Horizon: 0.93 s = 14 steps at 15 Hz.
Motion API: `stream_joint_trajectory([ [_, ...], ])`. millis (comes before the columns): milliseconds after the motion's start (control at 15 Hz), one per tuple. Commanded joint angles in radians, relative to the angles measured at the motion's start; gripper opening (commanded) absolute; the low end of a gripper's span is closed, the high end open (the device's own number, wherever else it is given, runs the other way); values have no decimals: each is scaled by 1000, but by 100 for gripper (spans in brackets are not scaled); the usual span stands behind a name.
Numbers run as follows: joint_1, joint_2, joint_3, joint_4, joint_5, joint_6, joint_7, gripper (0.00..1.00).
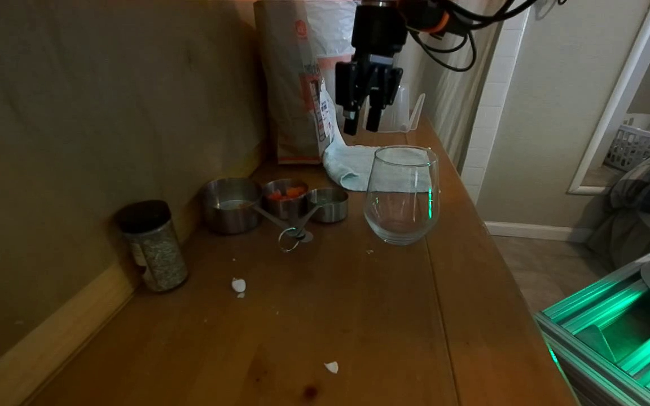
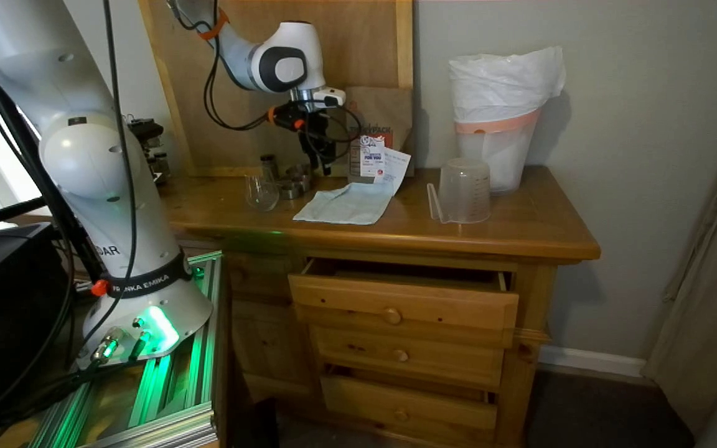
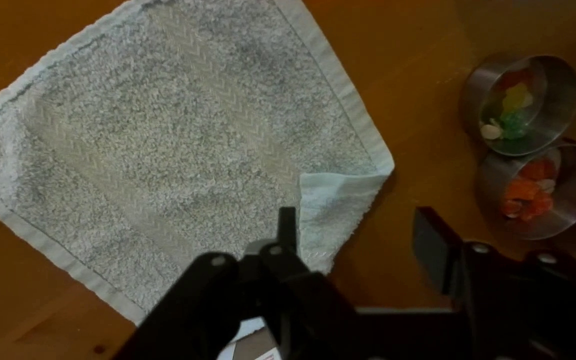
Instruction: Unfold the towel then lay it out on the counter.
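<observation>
Wrist view, and here's the black two-fingered gripper (image 3: 358, 237), jaws well apart, nothing pinched between them. Beneath lies one thin pale blue-grey terry towel (image 3: 168, 135), nearly flat on the brown plank-wood counter (image 3: 420, 120), one corner (image 3: 338, 212) folded back. I'd call it light, limp and soft, nubby enough to grip, nothing to break; that turned-over corner looks the spot to nip, lift and draw outward. Over to an exterior view: one clear round glass tumbler (image 1: 402, 211) stands in front of the towel, then round steel measuring cups (image 1: 233, 221), count them, three, and near those one black-lidded glass jar (image 1: 156, 251). And in an exterior view, there's the towel between tumbler and one clear plastic measuring jug (image 2: 465, 193), seemingly upturned; one tall brown paper bag (image 2: 386, 111), two white printed slips (image 2: 372, 157), one white-lined tub (image 2: 496, 149) banded orange, three wooden drawers (image 2: 427, 302) below the counter.
</observation>
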<state>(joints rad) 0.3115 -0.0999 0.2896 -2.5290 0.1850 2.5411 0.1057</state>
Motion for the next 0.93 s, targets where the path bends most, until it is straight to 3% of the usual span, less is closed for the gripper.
stream_joint_trajectory([
  [0, -18, -21, -25, 4, 29, -7, -29, 95],
  [133, -43, 4, -41, 6, -1, 14, -5, 100],
  [200, -55, 19, -49, 5, -13, 34, 1, 65],
  [333, -75, 44, -61, 7, -32, 73, 6, 68],
  [867, -102, 147, -84, 1, -134, 186, 29, 12],
])
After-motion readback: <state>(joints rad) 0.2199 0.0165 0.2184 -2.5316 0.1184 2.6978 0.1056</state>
